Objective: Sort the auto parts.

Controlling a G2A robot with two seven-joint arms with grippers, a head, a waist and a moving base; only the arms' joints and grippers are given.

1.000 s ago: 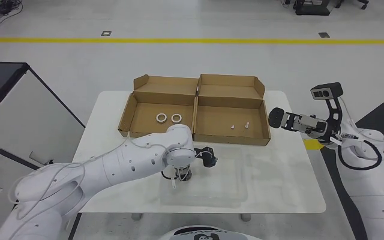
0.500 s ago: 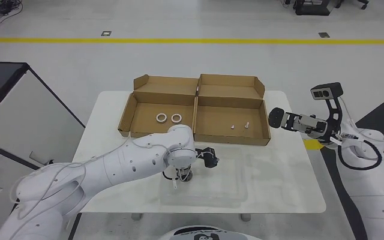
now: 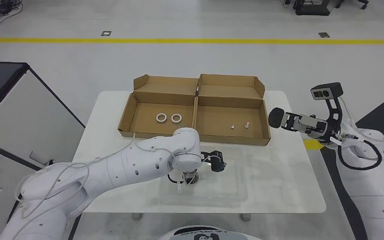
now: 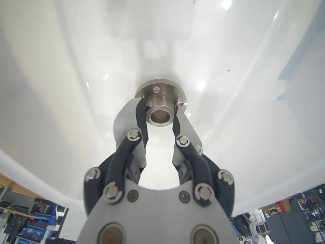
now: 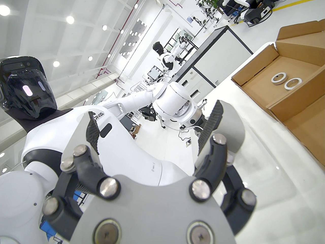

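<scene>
My left gripper (image 4: 159,114) is shut on a steel flanged bushing (image 4: 160,102), clamping its hub; the flange rests on or just above the clear tray's floor (image 4: 162,39). From above, the left arm's wrist (image 3: 187,161) covers that spot in the clear tray (image 3: 231,192) at the table's front. Two white rings (image 3: 168,118) lie in the left cardboard box (image 3: 127,111), and two small bolts (image 3: 239,126) in the right cardboard box (image 3: 264,120). My right gripper (image 5: 155,125) is open and holds nothing, level with the table's right edge (image 3: 276,117).
The two open cardboard boxes stand side by side at the table's back, lids folded outward. The white rings (image 5: 285,81) also show from the right wrist. A light grey cabinet (image 3: 24,108) stands left of the table.
The left arm's wrist has shifted a little to the right and toward the front over the tray. The right arm has not moved.
</scene>
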